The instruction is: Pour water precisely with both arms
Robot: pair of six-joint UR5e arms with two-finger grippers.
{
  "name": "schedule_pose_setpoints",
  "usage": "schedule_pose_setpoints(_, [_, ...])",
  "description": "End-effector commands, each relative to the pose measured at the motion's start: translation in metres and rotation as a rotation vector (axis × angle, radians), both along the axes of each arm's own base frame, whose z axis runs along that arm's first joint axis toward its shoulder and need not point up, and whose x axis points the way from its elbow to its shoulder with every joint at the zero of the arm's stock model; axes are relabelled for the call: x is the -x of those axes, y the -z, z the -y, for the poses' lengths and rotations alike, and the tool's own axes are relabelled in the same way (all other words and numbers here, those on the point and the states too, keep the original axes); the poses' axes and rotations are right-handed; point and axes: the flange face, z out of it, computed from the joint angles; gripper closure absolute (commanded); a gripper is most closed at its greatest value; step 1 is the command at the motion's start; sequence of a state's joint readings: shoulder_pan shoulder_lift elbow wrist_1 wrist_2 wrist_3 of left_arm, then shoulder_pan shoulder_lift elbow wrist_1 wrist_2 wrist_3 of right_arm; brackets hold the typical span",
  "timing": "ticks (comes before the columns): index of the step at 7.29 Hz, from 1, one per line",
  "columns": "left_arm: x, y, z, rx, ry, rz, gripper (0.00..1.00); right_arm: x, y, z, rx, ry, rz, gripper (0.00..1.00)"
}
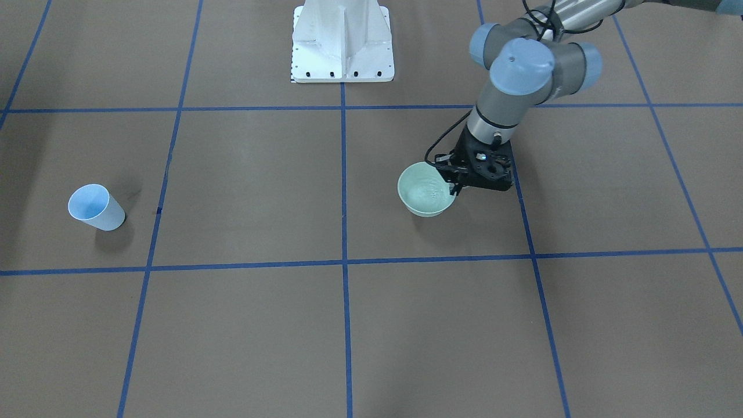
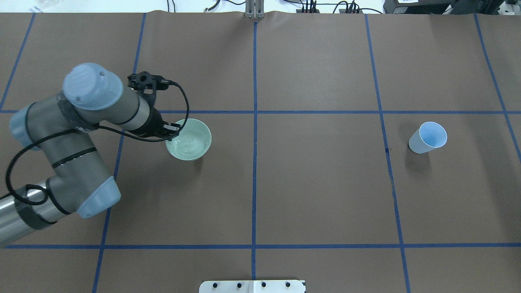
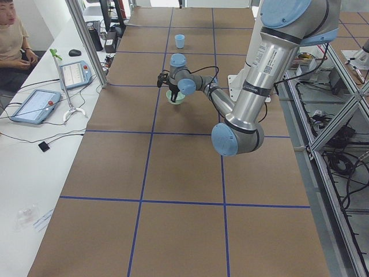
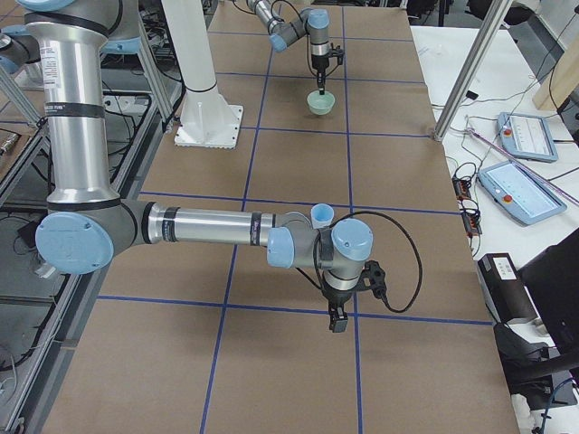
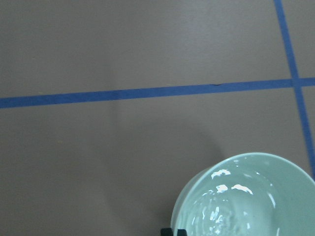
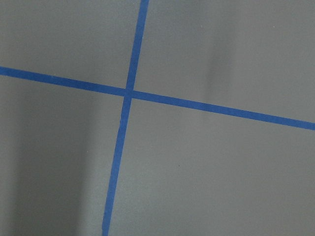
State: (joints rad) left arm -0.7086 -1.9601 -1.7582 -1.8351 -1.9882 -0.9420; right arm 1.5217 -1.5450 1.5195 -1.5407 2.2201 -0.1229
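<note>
Water (image 5: 231, 211) ripples in the bowl (image 1: 424, 212) held above the table (image 2: 309, 195), left pincer (image 1: 454, 187) clamped on its rim, right pincer (image 4: 337, 318) unreadable to me, cup (image 2: 426, 137) well apart; I judge pouring not yet begun.

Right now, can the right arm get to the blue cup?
Probably yes. The blue cup stands by itself with nothing around it, and the right arm is already beside it, its tool hanging close by. The left arm is far away at the green bowl.
</note>
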Motion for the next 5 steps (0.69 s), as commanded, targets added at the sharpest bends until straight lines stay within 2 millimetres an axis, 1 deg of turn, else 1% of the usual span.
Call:
schedule_pose_setpoints(1, [0.090, -0.085, 0.012, -0.064, -0.088, 0.037, 1.00, 0.000, -0.003, 0.000, -0.004, 0.001, 0.000, 0.00])
schedule_pose_setpoints(2, [0.129, -0.120, 0.013, -0.079, -0.131, 0.043, 1.00, 0.000, -0.004, -0.001, -0.002, 0.001, 0.001, 0.00])
schedule_pose_setpoints(3, [0.164, -0.148, 0.013, -0.094, -0.162, 0.059, 1.00, 0.000, -0.004, -0.001, -0.001, 0.000, 0.001, 0.00])
schedule_pose_setpoints(4, [0.192, -0.178, 0.015, -0.106, -0.193, 0.080, 1.00, 0.000, -0.003, -0.001, -0.004, 0.001, 0.001, 0.00])
schedule_pose_setpoints(5, [0.220, -0.211, 0.023, -0.112, -0.228, 0.087, 1.00, 0.000, -0.003, 0.000, -0.004, 0.000, 0.001, 0.00])
